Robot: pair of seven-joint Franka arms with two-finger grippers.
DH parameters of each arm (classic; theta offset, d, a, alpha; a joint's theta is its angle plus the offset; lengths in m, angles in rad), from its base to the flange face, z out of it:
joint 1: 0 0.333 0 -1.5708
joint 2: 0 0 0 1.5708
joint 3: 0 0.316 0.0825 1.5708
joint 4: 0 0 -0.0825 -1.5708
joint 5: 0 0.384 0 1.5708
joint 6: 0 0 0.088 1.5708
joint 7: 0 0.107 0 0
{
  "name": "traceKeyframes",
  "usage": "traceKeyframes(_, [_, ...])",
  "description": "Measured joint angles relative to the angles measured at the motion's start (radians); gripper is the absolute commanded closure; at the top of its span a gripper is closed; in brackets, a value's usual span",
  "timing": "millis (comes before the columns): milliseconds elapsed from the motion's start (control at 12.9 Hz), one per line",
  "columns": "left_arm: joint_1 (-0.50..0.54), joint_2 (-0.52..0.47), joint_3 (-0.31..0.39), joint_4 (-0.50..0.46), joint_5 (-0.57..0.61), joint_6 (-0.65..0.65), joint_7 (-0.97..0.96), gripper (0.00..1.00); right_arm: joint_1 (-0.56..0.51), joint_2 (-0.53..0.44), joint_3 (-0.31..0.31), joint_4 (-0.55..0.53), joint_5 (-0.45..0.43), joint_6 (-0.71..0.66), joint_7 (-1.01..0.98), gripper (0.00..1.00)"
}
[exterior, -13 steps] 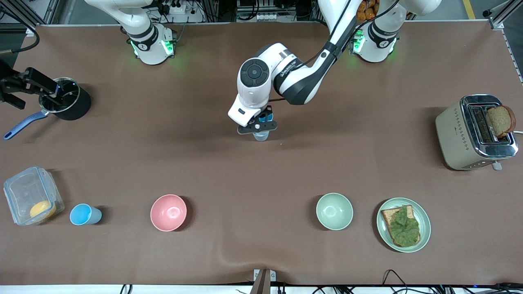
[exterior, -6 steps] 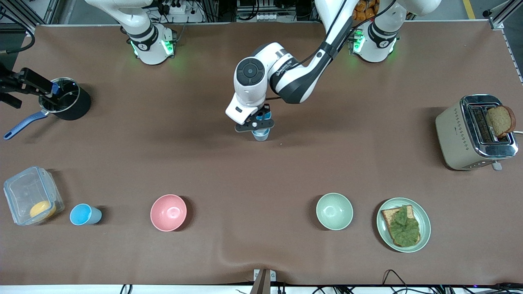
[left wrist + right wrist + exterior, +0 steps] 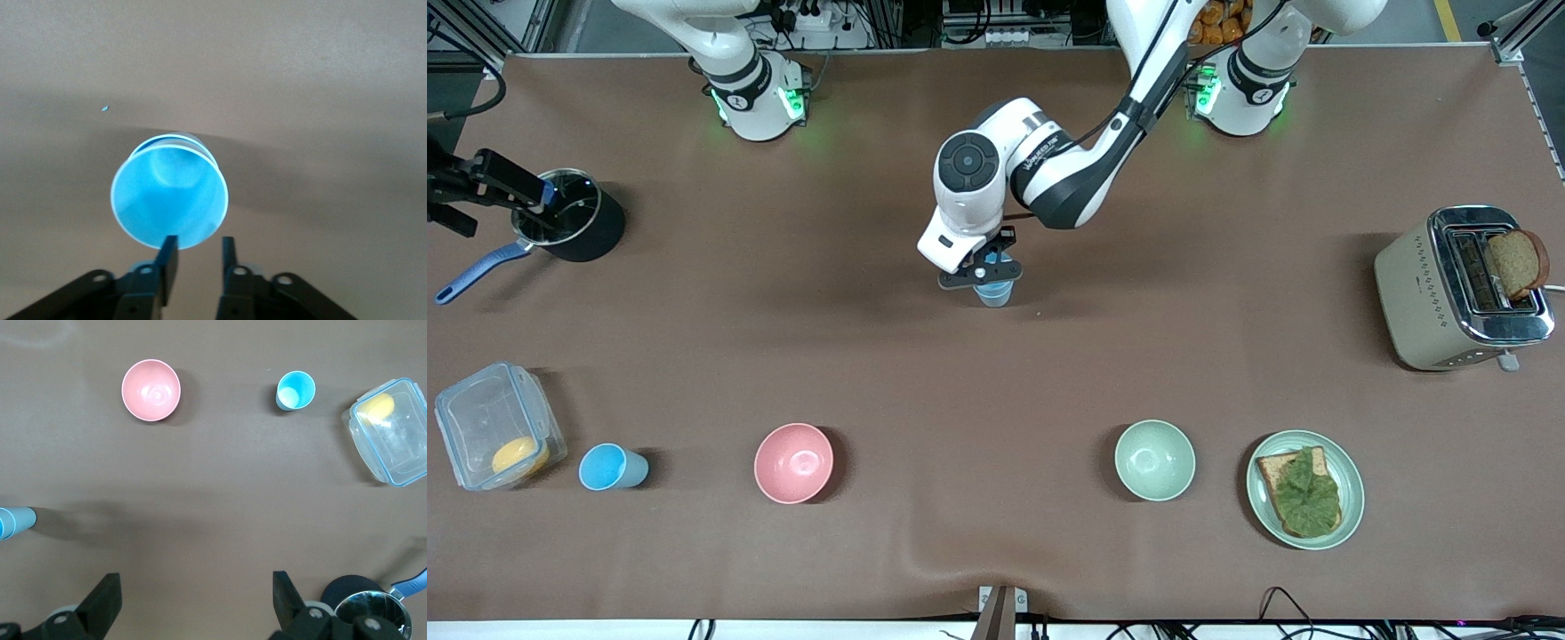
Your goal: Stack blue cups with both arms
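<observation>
While the left end effector [image 3: 984, 273] is hanging over the middle of the desk [image 3: 1227, 160], its 2 fingers [image 3: 167, 259] are standing slightly apart, with the rim of the paler blue cup [image 3: 169, 199] running between them; whether they are closing on that rim or letting go of it cannot be told. This cup is standing upright in another blue cup. The brighter blue cup [image 3: 610, 467] is standing well apart from it, nearer the front camera and toward the right arm's end, between the clear container [image 3: 496, 427] and the pink bowl [image 3: 793, 462].

All three cups are looking light, thin-walled and smooth, so a gentle pinch across the rim is probably suiting them better than a hard squeeze.

The left wrist view is showing the rim between the fingers, which the front view is hiding under the arm. The right end effector [image 3: 193, 603] is waiting with jaws wide apart, above the desk by the black pot [image 3: 574, 224], and its wrist view is showing all three cups at once.
</observation>
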Motion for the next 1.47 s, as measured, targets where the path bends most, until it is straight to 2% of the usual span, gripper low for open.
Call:
traceKeyframes(77, [0.000, 0.000, 0.001, 0.001, 0.000, 0.000, 0.000, 0.45, 0.000, 0.000, 0.000, 0.000, 0.000, 0.000, 0.000, 0.00])
traceKeyframes(232, [0.004, -0.001, 0.004, 0.012, 0.000, 0.000, 0.000, 0.00, 0.000, 0.000, 0.000, 0.000, 0.000, 0.000, 0.000, 0.00])
traceKeyframes(463, [0.055, -0.034, 0.014, 0.020, 0.004, -0.004, 0.001, 0.00, 0.000, 0.000, 0.000, 0.000, 0.000, 0.000, 0.000, 0.00])
traceKeyframes(772, [0.194, -0.145, 0.018, -0.015, 0.010, -0.060, 0.076, 0.00, 0.000, 0.000, 0.000, 0.000, 0.000, 0.000, 0.000, 0.00])
traceKeyframes(1158, [0.385, -0.360, -0.003, -0.184, 0.076, -0.136, 0.287, 0.00, 0.000, 0.000, 0.003, 0.000, 0.000, 0.000, -0.002, 0.00])
traceKeyframes(1313, [0.459, -0.450, -0.008, -0.259, 0.096, -0.180, 0.419, 0.00, 0.000, 0.000, 0.004, 0.000, -0.002, -0.001, -0.002, 0.00])
traceKeyframes(1467, [0.549, -0.525, -0.010, -0.293, 0.097, -0.250, 0.561, 0.00, 0.001, 0.000, 0.010, 0.000, -0.029, -0.010, -0.002, 0.00])
